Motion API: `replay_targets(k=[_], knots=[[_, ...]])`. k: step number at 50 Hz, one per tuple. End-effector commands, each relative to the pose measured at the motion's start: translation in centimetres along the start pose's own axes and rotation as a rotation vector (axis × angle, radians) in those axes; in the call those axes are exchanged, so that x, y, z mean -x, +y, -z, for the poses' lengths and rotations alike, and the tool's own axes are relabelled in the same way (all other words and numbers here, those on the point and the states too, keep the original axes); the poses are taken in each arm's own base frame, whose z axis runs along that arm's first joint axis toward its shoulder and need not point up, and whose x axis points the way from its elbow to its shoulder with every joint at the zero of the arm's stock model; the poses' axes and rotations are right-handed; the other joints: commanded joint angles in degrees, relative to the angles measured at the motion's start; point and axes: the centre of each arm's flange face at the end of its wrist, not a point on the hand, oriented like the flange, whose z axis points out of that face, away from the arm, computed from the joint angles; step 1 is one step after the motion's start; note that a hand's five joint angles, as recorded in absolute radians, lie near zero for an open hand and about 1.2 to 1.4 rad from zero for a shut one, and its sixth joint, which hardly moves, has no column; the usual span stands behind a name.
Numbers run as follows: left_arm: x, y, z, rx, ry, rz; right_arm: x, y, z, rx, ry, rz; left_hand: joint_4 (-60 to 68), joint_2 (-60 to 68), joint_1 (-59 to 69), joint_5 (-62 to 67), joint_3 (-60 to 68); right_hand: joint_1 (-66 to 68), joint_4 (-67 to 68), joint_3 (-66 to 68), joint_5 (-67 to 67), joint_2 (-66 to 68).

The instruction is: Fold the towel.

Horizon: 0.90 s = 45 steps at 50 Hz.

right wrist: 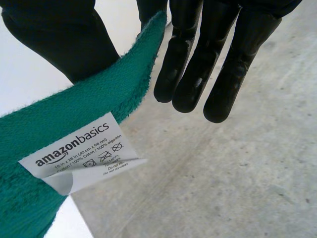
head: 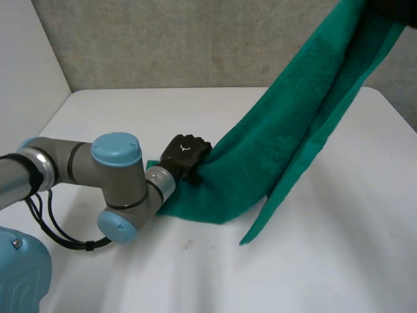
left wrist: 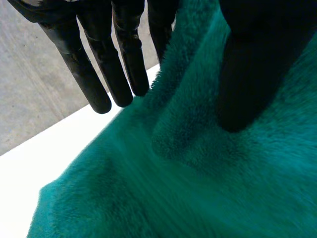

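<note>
A green towel [head: 280,150] slopes from the table [head: 130,111] up to the far right. My right hand [head: 397,10] holds its raised corner there. In the right wrist view the towel's edge [right wrist: 74,119] runs up between the thumb and the straight fingers of that hand [right wrist: 198,59], and a white label [right wrist: 84,148] hangs from the hem. My left hand [head: 186,153] sits on the towel's low left end on the table. In the left wrist view its thumb [left wrist: 257,74] presses into the pile [left wrist: 198,173], and the towel's edge rises between the thumb and the fingers [left wrist: 99,64].
The grey left arm [head: 117,176] lies across the table's near left. A loose flap of towel [head: 260,225] hangs down to the tabletop in the middle. A grey wall [head: 163,39] stands behind the far edge.
</note>
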Motion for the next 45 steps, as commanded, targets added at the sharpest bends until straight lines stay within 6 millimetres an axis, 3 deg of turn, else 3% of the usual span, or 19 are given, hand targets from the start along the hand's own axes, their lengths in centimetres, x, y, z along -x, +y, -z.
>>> replay_targets(k=[1, 3, 4, 5, 7, 9, 13, 17, 23, 27, 31, 35, 38, 40, 42, 43, 45], knots=[[3.9, -3.1, -0.4, -0.108, -0.265, -0.02, -2.6, 0.6, 0.1, 0.001, 0.051, -0.003, 36.74, 36.75, 33.4, 37.02, 36.93, 23.86, 11.62, 12.35, 13.73, 12.7], [6.1, -4.9, 0.4, -0.139, -0.38, -0.016, -4.5, 2.5, 0.4, 0.049, 0.092, -0.014, 36.74, 36.75, 33.4, 37.02, 36.93, 23.86, 11.62, 12.35, 13.73, 12.7], [8.5, -6.5, 1.7, -0.16, -0.479, -0.004, -5.4, 3.4, 0.5, 0.073, 0.112, -0.025, 36.74, 36.75, 33.4, 37.02, 36.93, 23.86, 11.62, 12.35, 13.73, 12.7], [9.4, -7.2, 2.5, -0.168, -0.51, -0.003, -6.4, 4.6, 0.6, 0.1, 0.132, -0.043, 36.74, 36.75, 33.4, 37.02, 36.93, 23.86, 11.62, 12.35, 13.73, 12.7], [10.6, -8.1, 3.9, -0.173, -0.529, -0.005, -8.6, 8.0, 0.9, 0.17, 0.172, -0.107, 36.74, 36.75, 33.4, 37.02, 36.93, 23.86, 11.62, 12.35, 13.73, 12.7], [11.0, -9.4, 6.0, -0.19, -0.504, -0.017, -8.9, 9.8, 0.7, 0.203, 0.17, -0.143, 36.74, 36.75, 33.4, 37.02, 36.93, 23.86, 11.62, 12.35, 13.73, 12.7], [9.7, -10.6, 9.3, -0.186, -0.395, -0.041, -7.9, 13.7, 0.0, 0.303, 0.124, -0.192, 36.74, 36.75, 33.4, 37.02, 36.93, 23.86, 11.62, 12.35, 13.73, 12.7], [7.9, -10.4, 12.1, -0.126, -0.307, -0.046, -6.0, 17.9, -0.6, 0.46, 0.085, -0.221, 36.74, 36.75, 33.4, 37.02, 36.93, 23.86, 11.62, 12.35, 13.73, 12.7], [6.9, -8.4, 13.6, -0.006, -0.275, -0.032, -2.8, 23.8, -0.4, 0.746, 0.024, -0.111, 36.74, 36.75, 33.4, 37.02, 36.93, 23.86, 11.62, 12.35, 13.73, 12.7], [7.3, -6.8, 13.7, 0.08, -0.276, -0.081, -2.4, 26.4, 0.0, 0.883, 0.064, -0.056, 36.74, 36.75, 33.4, 37.02, 36.93, 23.86, 11.62, 12.35, 13.73, 12.7], [7.9, -4.4, 12.5, 0.17, -0.276, -0.139, -1.6, 27.7, -0.1, 0.957, 0.093, -0.014, 36.74, 36.75, 33.4, 37.02, 36.93, 23.86, 11.62, 12.35, 13.73, 12.7], [8.6, -3.1, 11.3, 0.215, -0.291, -0.191, -0.9, 28.8, -0.8, 0.993, 0.102, 0.021, 36.74, 36.75, 33.4, 37.02, 36.93, 23.86, 11.62, 12.35, 13.73, 12.7], [9.8, -2.5, 9.0, 0.235, -0.332, -0.257, -0.6, 28.3, -2.1, 0.956, 0.102, 0.055, 36.74, 36.75, 33.4, 37.02, 36.93, 23.86, 11.62, 12.35, 13.73, 12.7], [10.7, -3.8, 7.2, 0.187, -0.369, -0.312, -0.8, 26.7, -4.2, 0.87, 0.116, 0.098, 36.74, 36.75, 33.4, 37.02, 36.93, 23.86, 11.62, 12.35, 13.73, 12.7], [11.1, -4.5, 6.6, 0.162, -0.383, -0.332, -1.4, 25.2, -5.9, 0.785, 0.145, 0.131, 36.74, 36.75, 33.4, 37.02, 36.93, 23.86, 11.62, 12.35, 13.73, 12.7], [12.1, -7.7, 4.8, 0.05, -0.426, -0.393, -2.3, 23.5, -7.9, 0.681, 0.195, 0.174, 36.74, 36.75, 33.4, 37.02, 36.93, 23.86, 11.62, 12.35, 13.73, 12.7], [12.6, -11.1, 3.8, -0.069, -0.466, -0.436, -3.4, 21.3, -9.9, 0.56, 0.262, 0.211, 36.74, 36.75, 33.4, 37.02, 36.93, 23.86, 11.62, 12.35, 13.73, 12.7]])
